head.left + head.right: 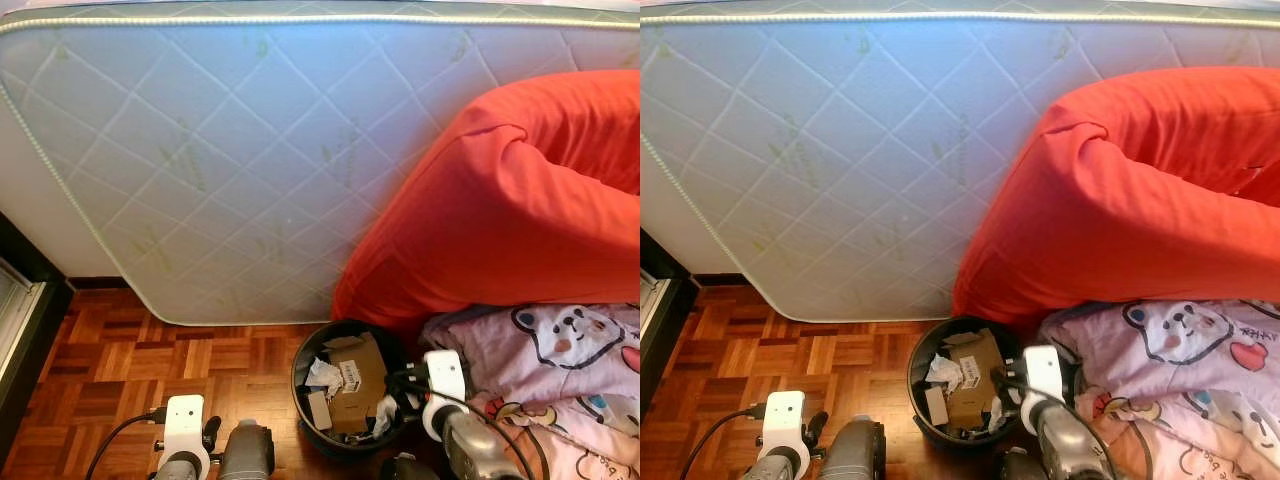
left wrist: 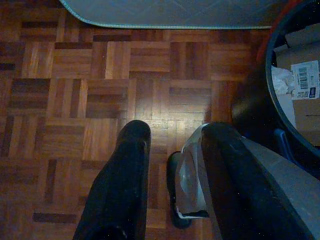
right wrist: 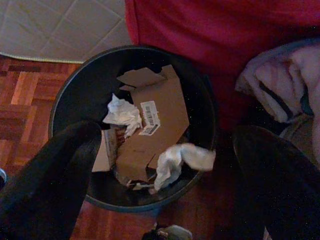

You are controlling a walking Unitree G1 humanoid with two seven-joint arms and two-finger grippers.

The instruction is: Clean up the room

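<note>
A black round trash bin [image 1: 305, 385] stands on the parquet floor at the foot of a red cushion. It holds a torn cardboard box [image 3: 152, 130] and crumpled white paper [image 3: 122, 112]. Another white wad [image 3: 180, 157] lies at the bin's near rim. My right gripper [image 3: 165, 145] hangs open right above the bin, with nothing between its fingers. My left gripper [image 2: 177, 132] is open low over the floor just left of the bin. The end of a grey limb lies beneath it beside one finger.
A quilted white mattress [image 1: 220, 150] leans across the back. The big red cushion [image 1: 500, 200] rests against it on the right. A pink cartoon blanket [image 1: 560, 350] lies heaped right of the bin. Dark furniture [image 1: 20, 330] edges the left. Bare parquet [image 1: 150, 350] lies between.
</note>
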